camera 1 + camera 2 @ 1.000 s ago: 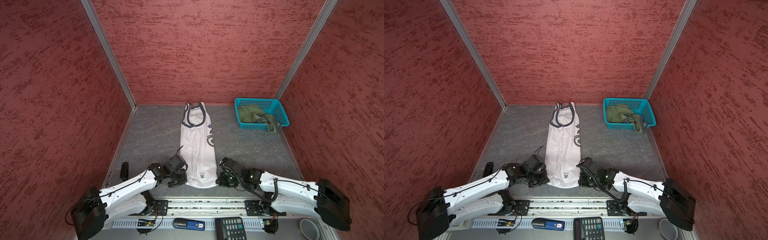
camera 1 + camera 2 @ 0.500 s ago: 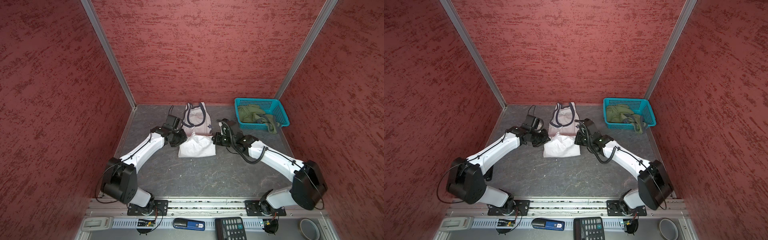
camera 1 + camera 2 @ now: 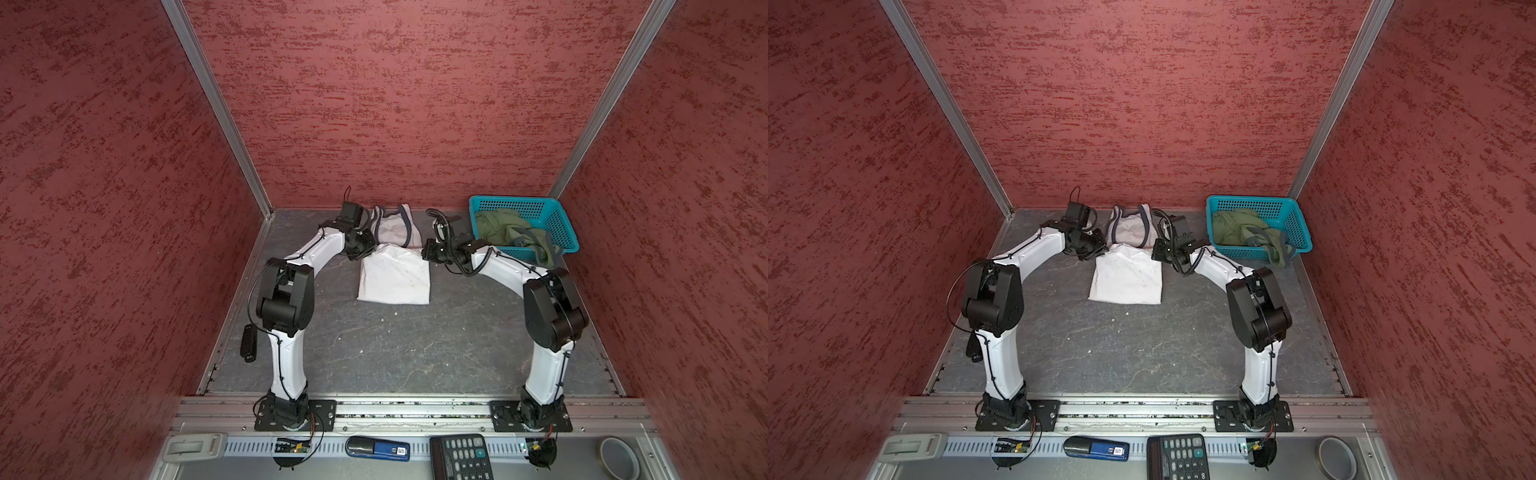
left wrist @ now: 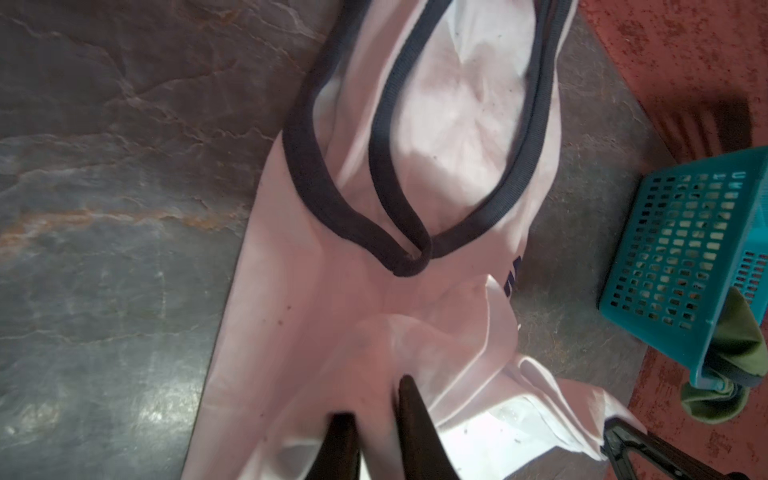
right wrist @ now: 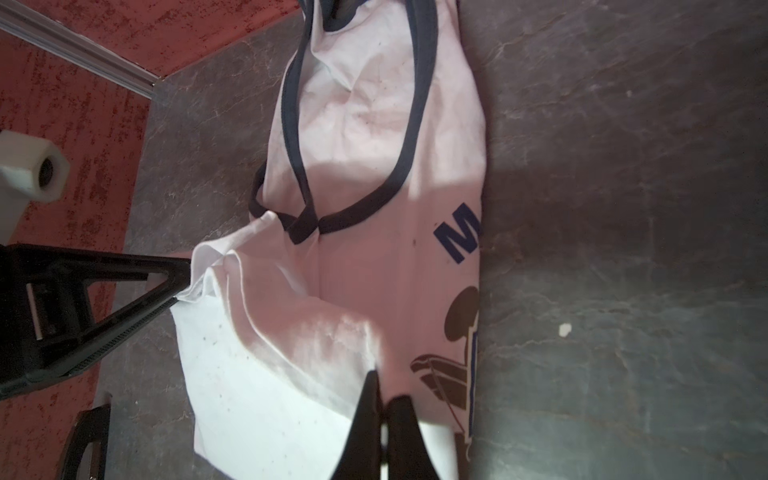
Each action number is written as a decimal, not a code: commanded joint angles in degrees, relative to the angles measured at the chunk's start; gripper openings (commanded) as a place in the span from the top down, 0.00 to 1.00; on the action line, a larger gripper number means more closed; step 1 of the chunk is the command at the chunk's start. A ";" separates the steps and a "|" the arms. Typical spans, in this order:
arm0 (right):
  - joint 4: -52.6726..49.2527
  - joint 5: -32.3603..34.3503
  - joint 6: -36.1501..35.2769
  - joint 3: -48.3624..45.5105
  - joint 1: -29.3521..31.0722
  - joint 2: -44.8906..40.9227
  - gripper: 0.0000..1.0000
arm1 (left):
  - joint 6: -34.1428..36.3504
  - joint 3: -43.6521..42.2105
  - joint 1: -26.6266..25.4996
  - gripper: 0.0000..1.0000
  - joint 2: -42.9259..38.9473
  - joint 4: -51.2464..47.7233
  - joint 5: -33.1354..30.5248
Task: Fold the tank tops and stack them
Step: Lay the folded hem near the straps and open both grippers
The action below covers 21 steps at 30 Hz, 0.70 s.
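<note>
Along the near edge of the desk, a calculator, a blue gadget and a roll of tape are seen on the rail. Past the middle, toward the far edge, the white tank top is laid flat and doubled over. Its hem is brought up close to the dark-trimmed neck and straps, which are left uncovered nearest the far edge.

The left corner of the raised hem is met by the left gripper. In the left wrist view its jaws are seen a little apart with cloth between them, and whether the cloth is gripped cannot be told. The right corner is pinched by the right gripper, whose jaws are closed with a thin strip of white cloth caught between them.

In the far right corner a teal basket is set. The green tank top is bundled inside it, with one part hung over the basket's near rim.
</note>
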 commanded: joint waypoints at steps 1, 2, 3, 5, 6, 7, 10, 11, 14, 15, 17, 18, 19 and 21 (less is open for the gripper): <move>1.96 -1.85 -1.40 3.01 -0.89 2.41 0.99 | -0.16 2.77 1.01 0.75 3.24 -0.21 1.32; 1.92 -2.05 -1.42 3.71 -1.08 3.51 0.97 | -0.25 3.51 1.05 0.73 4.25 -0.28 1.53; 1.91 -2.04 -1.39 4.52 -1.31 4.50 0.93 | -0.32 4.20 1.21 0.71 5.14 -0.42 1.37; 1.32 -2.36 -1.57 6.47 -1.75 6.39 0.86 | -0.73 5.21 1.57 0.69 6.16 -0.78 0.92; 0.81 -2.72 -1.88 7.53 -2.00 7.28 0.83 | -0.87 5.73 1.74 0.66 6.49 -0.81 0.75; 0.46 -2.74 -2.28 8.54 -2.12 7.89 0.80 | -1.07 6.22 1.92 0.65 6.73 -1.13 0.20; -1.56 -1.09 -3.69 10.96 -2.48 9.32 0.73 | -1.20 6.57 2.38 0.64 6.10 -1.78 -2.03; -2.68 -0.05 -4.06 11.70 -2.57 9.67 0.69 | -1.15 6.53 2.45 0.62 5.60 -2.00 -2.90; -4.69 3.53 -4.79 11.58 -2.74 9.25 0.51 | 0.10 4.26 2.20 0.46 2.96 -1.76 -5.72; -4.48 3.95 -5.08 10.93 -2.75 8.82 0.47 | 0.55 2.53 2.11 0.43 1.64 -0.82 -6.22; -3.75 3.91 -5.65 9.55 -2.70 8.09 0.43 | 1.56 -0.91 2.30 0.39 -0.21 2.16 -5.23; -3.34 3.53 -5.83 8.76 -2.74 7.80 0.41 | 1.93 -1.91 2.37 0.38 -0.54 3.00 -4.41; -2.85 3.30 -5.95 8.13 -2.75 7.63 0.40 | 2.32 -2.43 2.37 0.38 -0.55 3.20 -3.93; -1.89 3.27 -5.96 6.78 -2.71 7.67 0.37 | 3.32 -3.40 2.18 0.37 -0.20 4.10 -2.62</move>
